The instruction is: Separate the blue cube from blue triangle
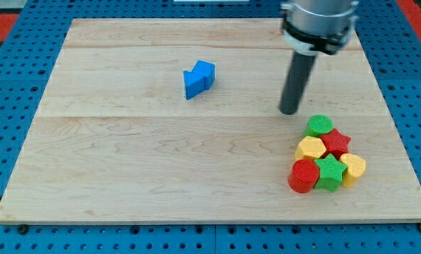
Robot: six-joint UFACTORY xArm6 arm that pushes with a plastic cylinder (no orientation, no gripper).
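My tip [289,111] rests on the wooden desk [126,176], right of centre; there is no hand, only the bare rod, grasping nothing. The blue cube [205,73] and the blue triangle [193,85] sit touching, far-left of my tip and well apart from it, the cube seemingly just behind the triangle. Near and right of my tip lies a cluster: green cylinder [319,125], red star [336,143], yellow block [310,149], red cylinder [304,175], green star [330,173], another yellow block [353,168].

blue cube [205,73] | touching blue triangle [193,85] | cube toward view's upper right | upper-middle board
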